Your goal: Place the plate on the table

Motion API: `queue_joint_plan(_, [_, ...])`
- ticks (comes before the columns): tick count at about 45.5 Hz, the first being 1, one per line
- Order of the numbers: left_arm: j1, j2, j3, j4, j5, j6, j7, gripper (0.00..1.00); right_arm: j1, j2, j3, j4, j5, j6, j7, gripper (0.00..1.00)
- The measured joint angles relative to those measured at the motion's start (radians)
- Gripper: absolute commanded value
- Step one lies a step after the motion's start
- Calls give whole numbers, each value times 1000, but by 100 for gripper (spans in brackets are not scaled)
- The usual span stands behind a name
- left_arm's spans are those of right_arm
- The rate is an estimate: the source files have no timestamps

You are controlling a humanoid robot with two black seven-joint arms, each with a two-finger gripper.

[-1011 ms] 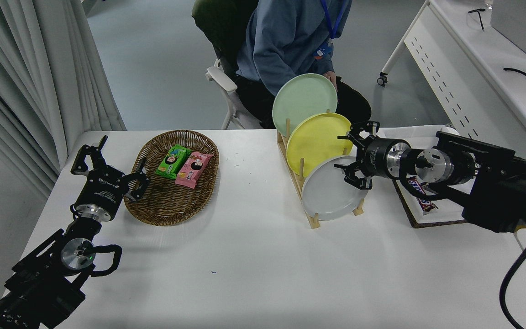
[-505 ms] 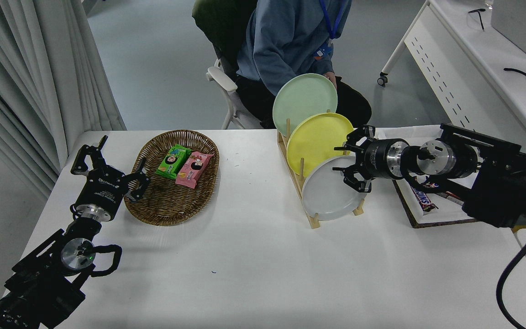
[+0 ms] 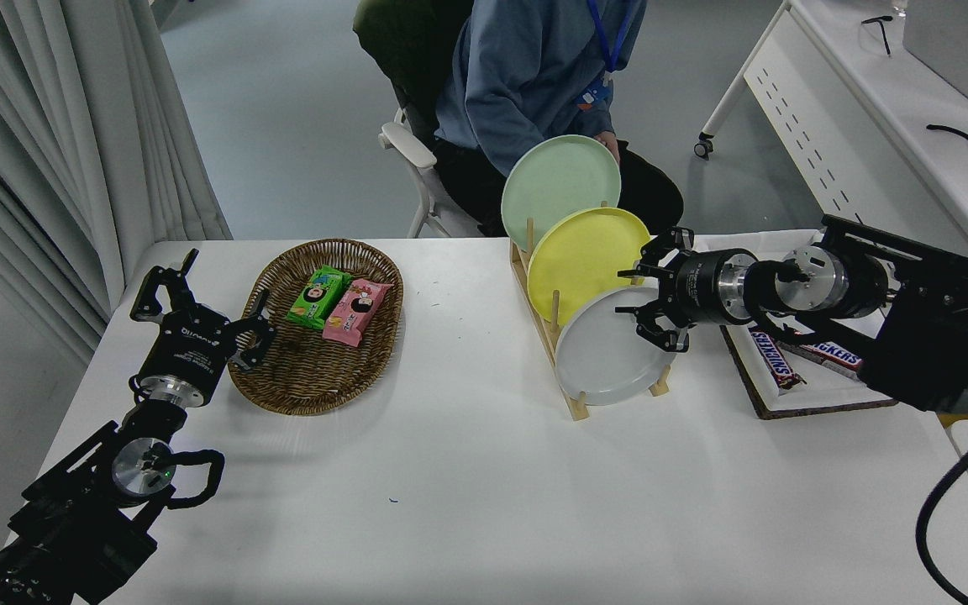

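Note:
The light grey plate (image 3: 606, 353) stands tilted in the front slot of a wooden rack (image 3: 572, 402) on the white table (image 3: 467, 487). A yellow plate (image 3: 581, 260) and a pale green plate (image 3: 555, 189) stand behind it in the same rack. My right gripper (image 3: 648, 292) is partly open, its fingers spread around the grey plate's upper right rim, between the grey and yellow plates. My left gripper (image 3: 198, 294) is open and parked at the lower left beside the basket.
A wicker basket (image 3: 316, 382) holds a green and a pink snack pack. A tray (image 3: 820, 395) with chocolate bars lies at the right under my right arm. A person in a blue top sits at the far side behind the rack.
My right arm has shifted a little to the right and back, uncovering more of the tray. The gripper has partly closed at the grey plate's rim. The plates have not moved.

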Motion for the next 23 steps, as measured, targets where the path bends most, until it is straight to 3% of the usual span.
queue_joint_plan(23, [0,0,0,0,0,0,0,100,-16,0,57,-9,-50,-17,-4,34])
